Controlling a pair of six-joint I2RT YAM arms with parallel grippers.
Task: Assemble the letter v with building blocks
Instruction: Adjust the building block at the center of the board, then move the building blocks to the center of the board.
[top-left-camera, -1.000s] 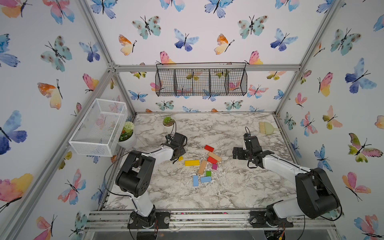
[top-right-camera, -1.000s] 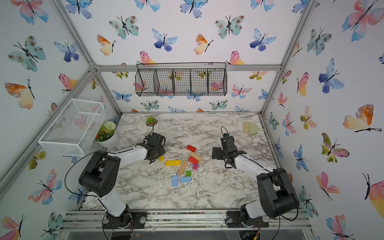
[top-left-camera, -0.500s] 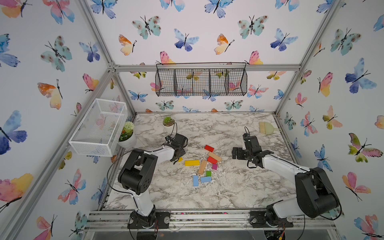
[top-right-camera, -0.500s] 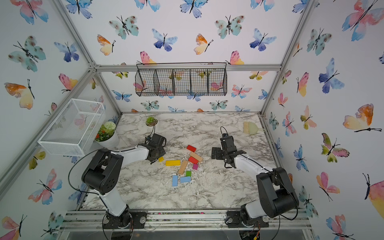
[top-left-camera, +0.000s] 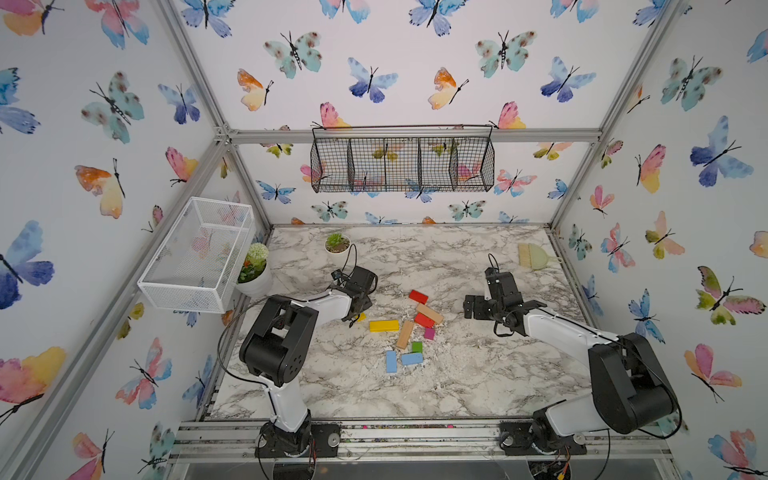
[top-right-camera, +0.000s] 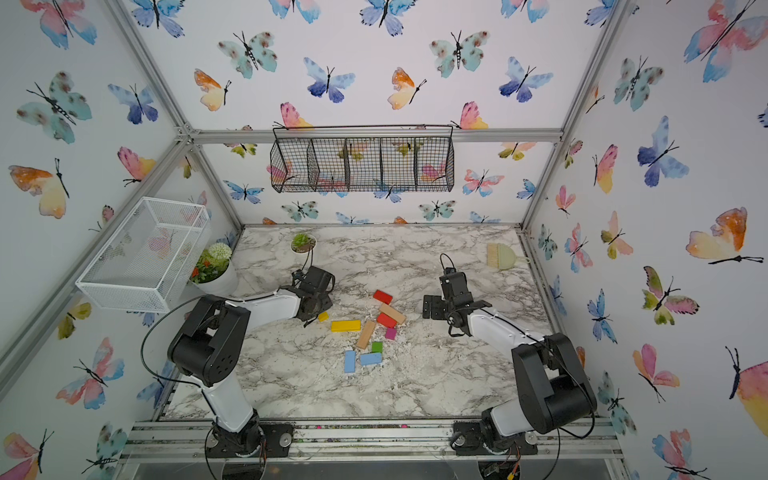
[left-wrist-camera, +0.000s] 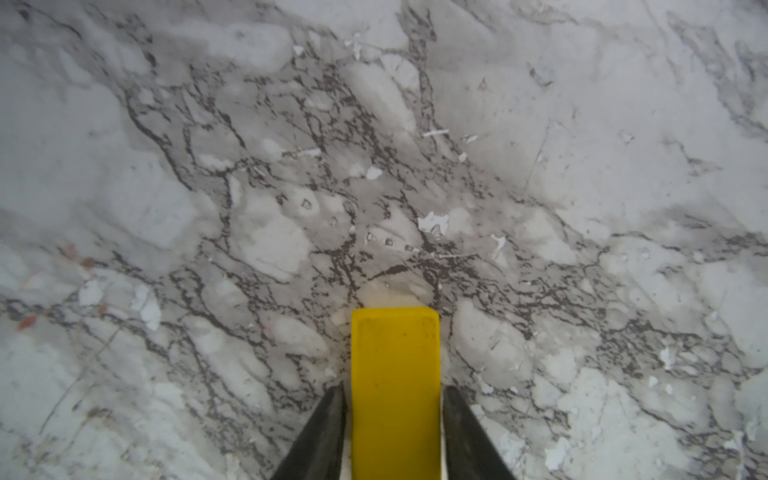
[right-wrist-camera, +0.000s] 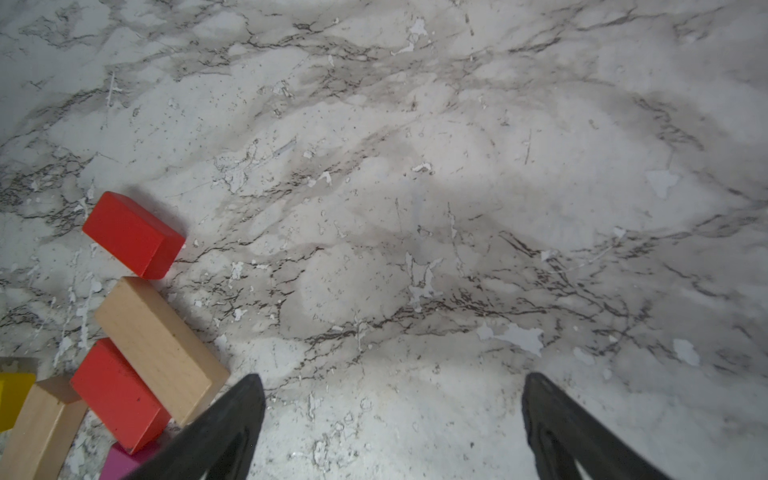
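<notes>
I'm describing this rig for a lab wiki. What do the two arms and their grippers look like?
The left arm and right arm each pair bulky black joint housings with smooth white link shells, on black bases bolted to an aluminium rail. Thin black cables loop off them. The left gripper and right gripper have dark, tapering, blunt-tipped fingers. No markings are legible.
</notes>
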